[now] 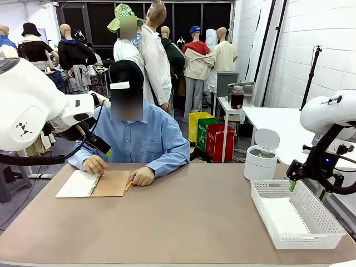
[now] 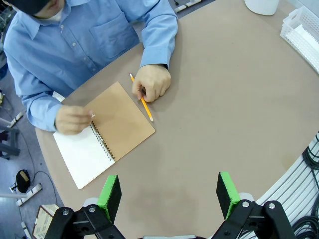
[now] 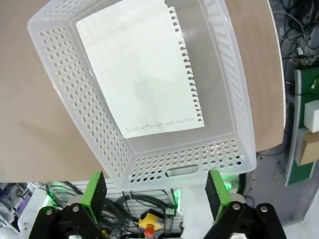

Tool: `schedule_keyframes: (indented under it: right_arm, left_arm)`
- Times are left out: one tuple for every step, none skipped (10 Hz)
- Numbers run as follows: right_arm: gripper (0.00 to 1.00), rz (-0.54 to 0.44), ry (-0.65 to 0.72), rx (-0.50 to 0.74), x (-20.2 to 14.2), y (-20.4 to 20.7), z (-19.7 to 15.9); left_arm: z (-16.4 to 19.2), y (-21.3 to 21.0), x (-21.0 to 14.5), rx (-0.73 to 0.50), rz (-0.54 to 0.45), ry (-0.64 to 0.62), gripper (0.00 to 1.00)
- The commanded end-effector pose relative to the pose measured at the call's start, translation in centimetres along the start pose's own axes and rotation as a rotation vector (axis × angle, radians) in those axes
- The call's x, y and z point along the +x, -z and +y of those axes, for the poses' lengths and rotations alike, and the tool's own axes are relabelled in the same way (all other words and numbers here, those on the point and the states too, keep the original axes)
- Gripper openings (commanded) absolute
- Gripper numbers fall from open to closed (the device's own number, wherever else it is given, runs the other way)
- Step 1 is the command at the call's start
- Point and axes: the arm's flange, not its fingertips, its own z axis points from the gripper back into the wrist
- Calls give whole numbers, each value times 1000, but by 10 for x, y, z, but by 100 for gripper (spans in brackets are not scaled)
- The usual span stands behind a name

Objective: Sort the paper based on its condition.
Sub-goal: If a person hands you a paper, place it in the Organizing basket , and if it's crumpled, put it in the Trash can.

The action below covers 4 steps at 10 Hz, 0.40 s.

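Hovering over the near end of the white perforated basket with jaws spread wide and nothing between the green pads, right gripper; inside, lying flat on the basket floor, one sheet of the paper, torn spiral edge along one side, faint line of writing near one end. Poised above the table with jaws equally apart and empty, left gripper. Across the table, open notebook under a person's hand, other hand holding a pencil. Likely risks: snagging the basket rim on retreat and dragging it off the table edge; lifting the light sheet with a quick move; misjudging the next sheet's condition; crowding the person's hands if reaching in early.
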Motion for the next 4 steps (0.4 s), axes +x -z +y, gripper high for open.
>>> schedule_keyframes:
  right_arm:
    - [100,-1,-12,7,0,2,-1]
    - [100,-1,-12,7,0,2,-1]
    - [100,-1,-12,7,0,2,-1]
    - [100,-1,-12,7,0,2,-1]
  left_arm:
    - [0,0,0,-2,-1,-2,100]
    - [0,0,0,-2,-1,-2,100]
    - [0,0,0,-2,-1,-2,100]
    - [0,0,0,-2,-1,-2,100]
